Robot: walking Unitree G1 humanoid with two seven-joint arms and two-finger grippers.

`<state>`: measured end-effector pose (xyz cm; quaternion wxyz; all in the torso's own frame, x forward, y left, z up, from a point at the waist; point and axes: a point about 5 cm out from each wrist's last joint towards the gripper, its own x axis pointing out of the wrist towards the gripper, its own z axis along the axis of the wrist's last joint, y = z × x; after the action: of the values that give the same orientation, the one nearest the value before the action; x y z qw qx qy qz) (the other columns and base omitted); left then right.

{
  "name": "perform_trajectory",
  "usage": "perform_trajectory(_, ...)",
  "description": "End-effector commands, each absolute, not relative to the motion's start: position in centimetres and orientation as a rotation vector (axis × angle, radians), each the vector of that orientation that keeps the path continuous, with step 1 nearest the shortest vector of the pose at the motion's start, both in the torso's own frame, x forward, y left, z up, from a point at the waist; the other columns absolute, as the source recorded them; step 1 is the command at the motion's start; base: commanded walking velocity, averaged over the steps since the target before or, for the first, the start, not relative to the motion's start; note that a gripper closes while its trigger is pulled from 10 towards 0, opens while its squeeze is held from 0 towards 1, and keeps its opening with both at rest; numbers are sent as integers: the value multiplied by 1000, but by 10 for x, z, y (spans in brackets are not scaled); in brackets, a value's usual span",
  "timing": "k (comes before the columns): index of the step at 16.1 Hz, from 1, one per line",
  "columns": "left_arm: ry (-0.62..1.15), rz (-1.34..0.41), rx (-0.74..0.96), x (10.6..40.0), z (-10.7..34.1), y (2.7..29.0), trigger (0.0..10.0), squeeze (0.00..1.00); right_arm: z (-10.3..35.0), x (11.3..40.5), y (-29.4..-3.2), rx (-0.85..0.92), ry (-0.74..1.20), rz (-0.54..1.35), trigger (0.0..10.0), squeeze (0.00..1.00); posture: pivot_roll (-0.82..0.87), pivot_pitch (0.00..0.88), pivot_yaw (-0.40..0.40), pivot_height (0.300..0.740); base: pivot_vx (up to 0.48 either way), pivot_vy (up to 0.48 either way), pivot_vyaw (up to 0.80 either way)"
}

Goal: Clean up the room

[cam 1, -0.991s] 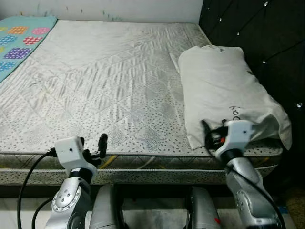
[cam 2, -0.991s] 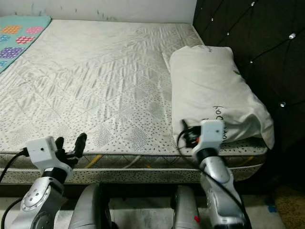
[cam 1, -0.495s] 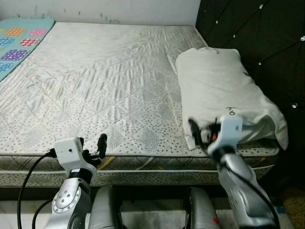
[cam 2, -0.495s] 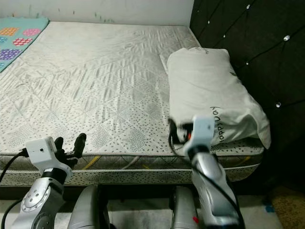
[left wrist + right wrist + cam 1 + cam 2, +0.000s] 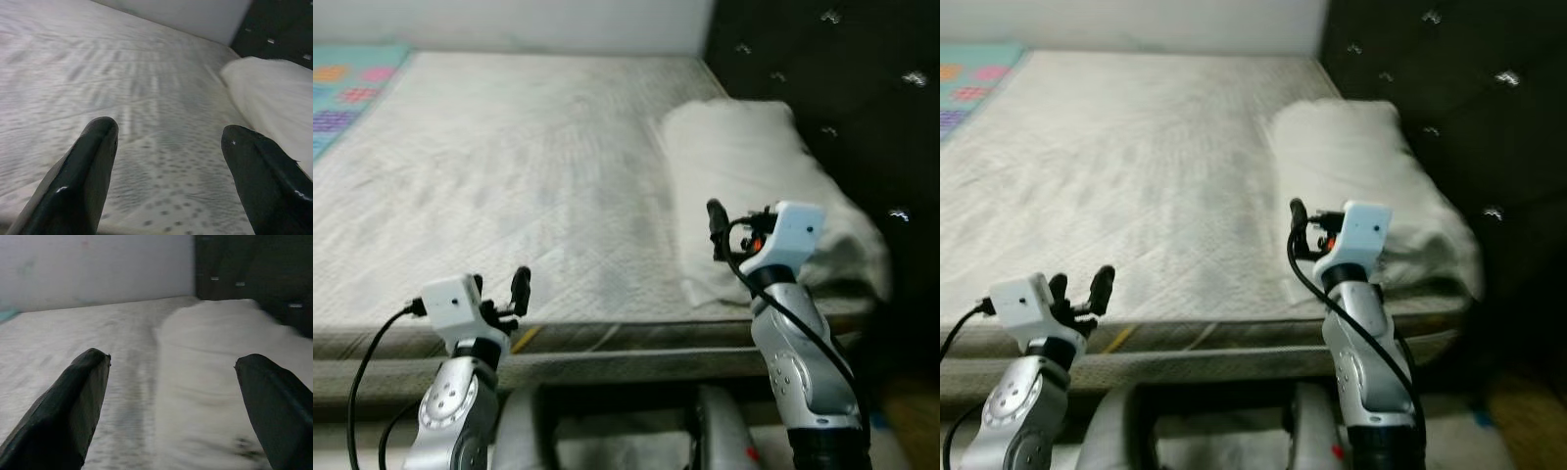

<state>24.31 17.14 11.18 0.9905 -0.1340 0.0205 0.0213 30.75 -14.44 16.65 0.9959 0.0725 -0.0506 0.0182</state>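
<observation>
Right gripper: raised above the near end of the pillow, fingers spread wide apart, nothing held between them.
Left gripper: held low at the near edge of the mattress, fingers also spread wide, nothing held.
Pillow: a white pillow is laid lengthwise along the right side of the bed, against the headboard; its near end is reached by the front edge of the mattress.
Mattress: a bare, pale, quilted surface is seen, blurred.
Headboard: dark, tufted and studded, set to the right of the pillow.
Blanket: a teal cover with coloured patches is seen at the far left corner.
</observation>
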Motion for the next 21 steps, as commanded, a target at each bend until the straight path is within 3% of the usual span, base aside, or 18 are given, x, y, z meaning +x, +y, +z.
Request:
perform_trajectory(1,35,34,-264,246,113,168,10000,0,169,311,-152,142,-109,9,10000,0,-13,19,0,557,0,0,-575)
perform_trajectory(6,30,34,-264,247,113,168,10000,0,167,312,-149,128,-103,28,10000,0,-14,14,-1,557,0,0,-544)
perform_trajectory(13,33,30,-263,248,112,167,10000,0,158,305,-152,17,-74,46,10000,0,-19,16,1,557,0,0,114)
perform_trajectory(16,35,27,-263,249,112,166,10000,0,155,303,-152,39,-64,45,10000,0,-20,19,2,557,0,0,604)
perform_trajectory(21,39,26,-263,248,111,166,10000,0,152,295,-148,76,-56,77,10000,0,-22,22,2,557,0,0,0)
